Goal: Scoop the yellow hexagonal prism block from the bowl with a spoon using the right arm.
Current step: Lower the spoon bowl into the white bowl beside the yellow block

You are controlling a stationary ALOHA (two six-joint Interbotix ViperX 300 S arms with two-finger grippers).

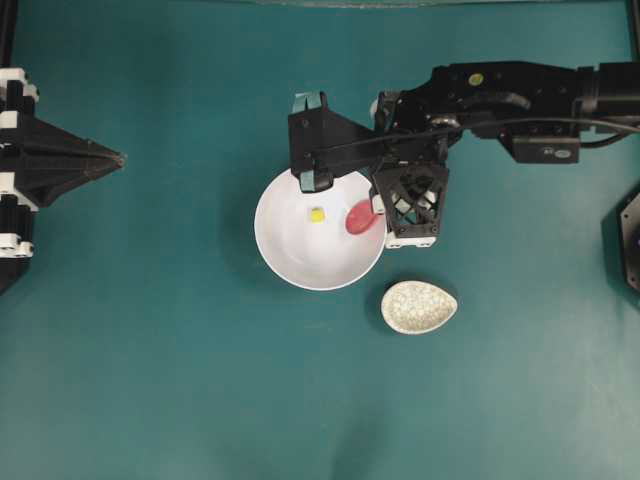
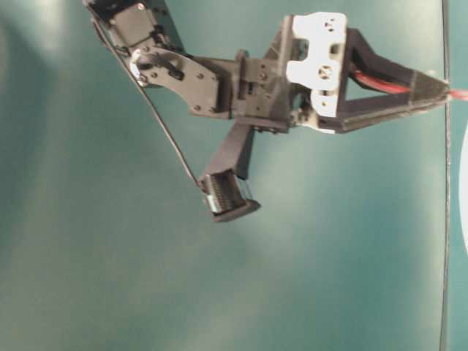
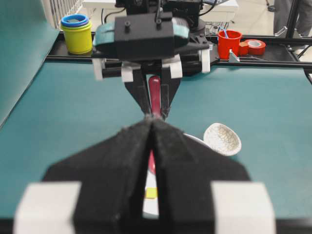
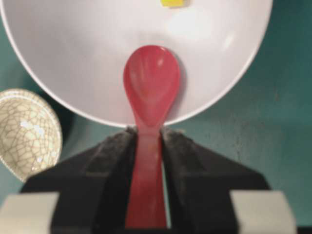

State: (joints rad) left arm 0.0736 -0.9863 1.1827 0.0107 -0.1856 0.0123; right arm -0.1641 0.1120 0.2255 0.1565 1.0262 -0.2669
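Right end effector (image 4: 146,146) clamped on the spoon (image 4: 150,92) handle, pads pressed on both sides of it; spoon's scoop end reaches over the near rim into the bowl (image 4: 68,58). Overhead view shows the same: spoon (image 1: 361,217) at the right edge of the bowl (image 1: 300,262), right arm (image 1: 500,95) coming in from the right side of that view. Yellow hexagonal prism block (image 1: 317,214) sits on the bowl floor near the middle, apart from the spoon tip, not touching it. In the right wrist view the block (image 4: 172,3) is only just visible at the top edge, beyond the spoon, clear white bowl surface between them.

Left end effector (image 3: 152,127) parked away at the left of the overhead view, its fingers together, holding nothing. Speckled spoon rest (image 1: 418,306) empty on the teal counter (image 1: 150,350), just beside the bowl on its lower right.

Progress, judged: spoon pickup done, spoon brought into the bowl, roughly lined up toward the block. Scoop itself not yet done, block not on the spoon. Left to do: push the spoon tip forward along the bowl floor under the block, then lift with the block riding in the scoop. Whether the spoon tip touches the bowl surface, cannot tell
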